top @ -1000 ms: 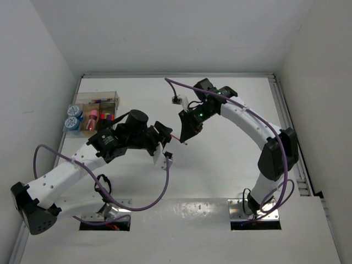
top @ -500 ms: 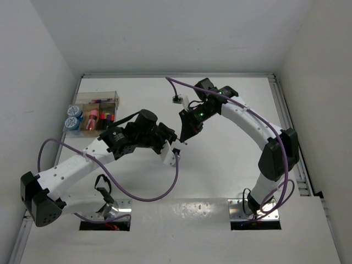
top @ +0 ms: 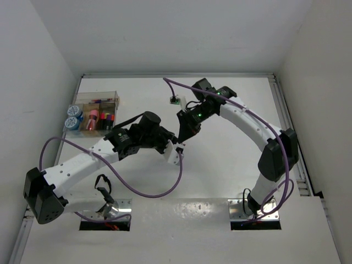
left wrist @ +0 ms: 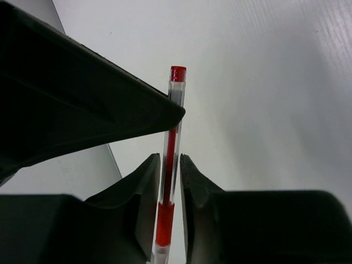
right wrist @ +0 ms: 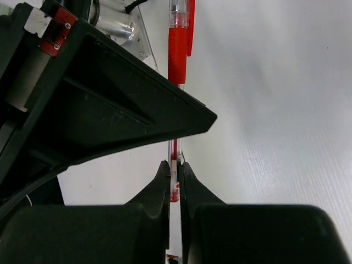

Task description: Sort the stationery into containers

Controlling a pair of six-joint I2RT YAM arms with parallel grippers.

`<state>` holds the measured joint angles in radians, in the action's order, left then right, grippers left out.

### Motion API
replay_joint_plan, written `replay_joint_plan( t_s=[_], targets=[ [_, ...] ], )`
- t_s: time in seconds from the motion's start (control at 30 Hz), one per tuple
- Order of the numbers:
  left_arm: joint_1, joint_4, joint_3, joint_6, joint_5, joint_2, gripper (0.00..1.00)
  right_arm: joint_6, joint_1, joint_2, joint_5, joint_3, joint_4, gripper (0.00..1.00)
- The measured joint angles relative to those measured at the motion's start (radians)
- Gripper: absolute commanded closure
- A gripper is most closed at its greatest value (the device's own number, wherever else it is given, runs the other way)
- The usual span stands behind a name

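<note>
1 red pen (left wrist: 171, 143) sits mid-table (top: 220, 165), betw. both grippers. Left gripper (left wrist: 169, 160): jaws only a slit apart round the barrel, at the red sleeve; can't tell if the pads actually bite. Right gripper (right wrist: 175, 165): jaws pinched tight on the clear barrel. Pen's prob. light, stiff, thin & slick, so it could pivot; the red sleeve looks the best hold. Far left: 1 organiser box (top: 116, 98) w/ 1 pink bottle (top: 93, 116) inside, and 2 blue-speckled jars (top: 71, 124) just beside it.
</note>
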<state>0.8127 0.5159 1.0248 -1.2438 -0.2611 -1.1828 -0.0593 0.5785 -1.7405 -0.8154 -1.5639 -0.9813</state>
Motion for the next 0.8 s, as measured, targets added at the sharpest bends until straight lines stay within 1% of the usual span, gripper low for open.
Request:
replay_joint_plan(
  t_s=[0.03, 0.1, 0.13, 0.17, 0.2, 0.23, 0.27, 0.3, 0.33, 0.37, 0.43, 0.47, 0.53, 0.57, 0.63, 0.67, 0.7, 0.8],
  targets=[
    [0.000, -0.002, 0.000, 0.002, 0.000, 0.000, 0.80, 0.000, 0.000, 0.000, 0.000, 0.000, 0.000, 1.00],
    [-0.003, 0.000, 0.000, 0.014, 0.003, 0.000, 0.85, 0.000, 0.000, 0.000, 0.000, -0.004, 0.000, 1.00],
    [-0.010, -0.001, -0.002, 0.021, 0.002, 0.000, 0.93, 0.000, -0.002, 0.000, 0.001, -0.008, 0.000, 1.00],
    [-0.014, -0.004, -0.002, 0.027, 0.002, 0.000, 0.97, 0.001, -0.006, 0.000, 0.001, -0.012, 0.002, 1.00],
    [-0.022, -0.010, -0.002, 0.037, -0.002, 0.000, 1.00, 0.004, -0.013, 0.000, 0.001, -0.017, 0.005, 0.95],
    [-0.030, -0.018, -0.002, 0.047, -0.005, 0.000, 1.00, 0.008, -0.019, 0.000, 0.000, -0.024, 0.006, 0.87],
    [-0.038, -0.030, -0.002, 0.054, -0.005, 0.000, 1.00, 0.017, -0.028, -0.002, -0.002, -0.034, 0.010, 0.75],
    [-0.050, -0.044, -0.002, 0.062, -0.005, 0.000, 1.00, 0.032, -0.038, -0.003, -0.009, -0.043, 0.014, 0.60],
    [-0.066, -0.047, -0.002, 0.071, -0.005, 0.000, 1.00, 0.049, -0.055, -0.004, -0.016, -0.055, 0.016, 0.36],
    [-0.085, -0.046, -0.002, 0.076, -0.005, 0.000, 1.00, 0.070, -0.076, -0.005, -0.023, -0.070, 0.019, 0.32],
    [-0.146, -0.048, -0.002, 0.076, -0.005, 0.000, 1.00, 0.115, -0.132, -0.008, -0.035, -0.096, 0.050, 0.26],
    [-0.185, -0.054, -0.002, 0.074, -0.004, -0.001, 1.00, 0.143, -0.171, -0.010, -0.043, -0.105, 0.075, 0.26],
    [-0.293, -0.061, 0.003, 0.053, -0.029, -0.022, 1.00, 0.205, -0.258, -0.016, -0.065, -0.109, 0.134, 0.25],
    [-0.378, -0.054, 0.022, 0.031, -0.047, -0.052, 1.00, 0.236, -0.306, -0.025, -0.077, -0.111, 0.161, 0.25],
    [-0.508, -0.030, 0.079, -0.019, -0.065, -0.143, 1.00, 0.275, -0.381, -0.053, -0.090, -0.111, 0.195, 0.25],
    [-0.568, -0.010, 0.125, -0.043, -0.073, -0.201, 0.97, 0.288, -0.412, -0.069, -0.098, -0.110, 0.203, 0.25],
    [-0.634, 0.012, 0.187, -0.076, -0.084, -0.275, 0.96, 0.298, -0.438, -0.086, -0.105, -0.105, 0.215, 0.25],
    [-0.778, 0.057, 0.379, -0.158, -0.109, -0.471, 0.94, 0.307, -0.472, -0.108, -0.113, -0.058, 0.228, 0.25]
  ],
)
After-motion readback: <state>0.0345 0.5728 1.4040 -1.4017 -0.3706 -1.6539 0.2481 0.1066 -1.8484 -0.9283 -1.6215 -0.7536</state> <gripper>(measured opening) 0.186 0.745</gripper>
